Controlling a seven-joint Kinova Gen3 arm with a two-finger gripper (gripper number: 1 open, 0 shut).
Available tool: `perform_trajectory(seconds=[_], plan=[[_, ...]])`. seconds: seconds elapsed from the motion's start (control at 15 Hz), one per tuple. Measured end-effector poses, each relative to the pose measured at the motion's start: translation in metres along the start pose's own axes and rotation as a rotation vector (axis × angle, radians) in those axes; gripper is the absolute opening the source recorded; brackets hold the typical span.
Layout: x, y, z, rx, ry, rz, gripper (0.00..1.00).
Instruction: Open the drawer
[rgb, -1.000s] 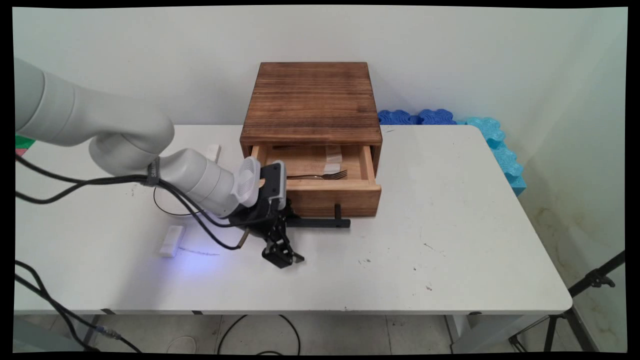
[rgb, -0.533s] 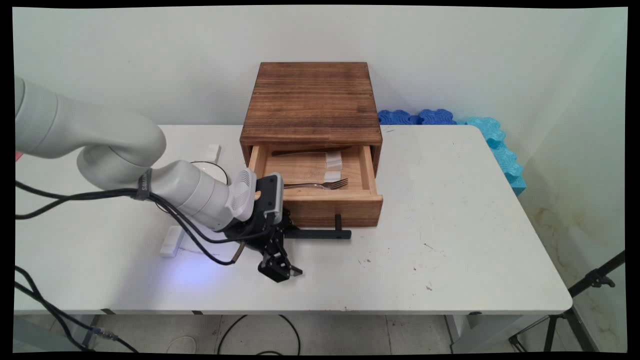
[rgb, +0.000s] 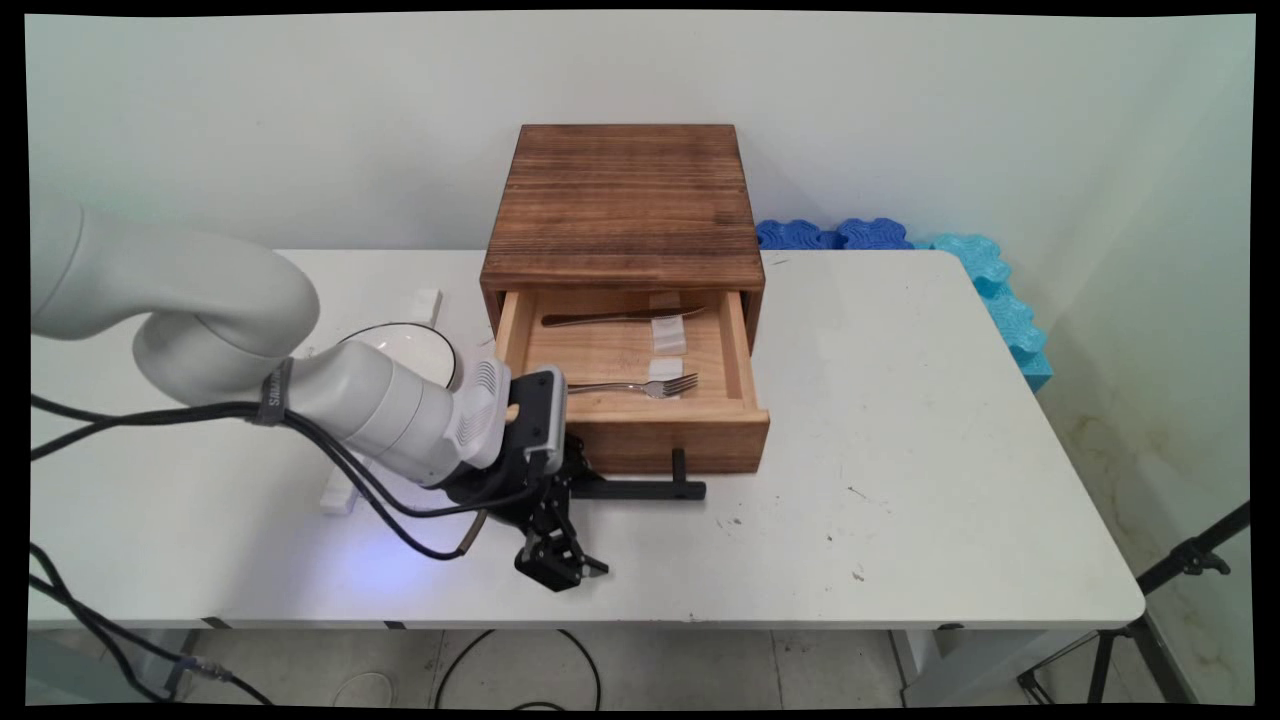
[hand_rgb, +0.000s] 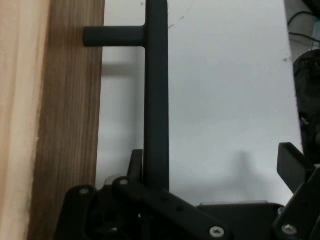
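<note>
A dark wooden box (rgb: 622, 205) stands at the back of the white table (rgb: 900, 450). Its drawer (rgb: 660, 440) is pulled out toward the near side. Inside lie a fork (rgb: 640, 385) and a knife (rgb: 620, 317). A black bar handle (rgb: 640, 489) (hand_rgb: 156, 100) runs across the drawer front (hand_rgb: 65, 125). My gripper (rgb: 560, 525) (hand_rgb: 215, 160) is open at the handle's left end, with the bar between the fingers and close against the one nearer the drawer (hand_rgb: 135, 161). The other finger (hand_rgb: 292, 165) stands well apart over bare table.
A white round dish (rgb: 405, 345) lies behind the arm, left of the drawer. A small white block (rgb: 426, 300) is at the back and another (rgb: 335, 497) shows under the arm. Blue foam pieces (rgb: 1000, 290) line the table's far right edge.
The drawer has slid further out toward the near edge, uncovering the knife. My gripper has moved the same way with the handle.
</note>
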Motion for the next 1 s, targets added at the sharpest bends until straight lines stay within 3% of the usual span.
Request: perform_trajectory(seconds=[1.0], plan=[[0.001,0.043,-0.004,-0.038,0.019,0.011,1.00]])
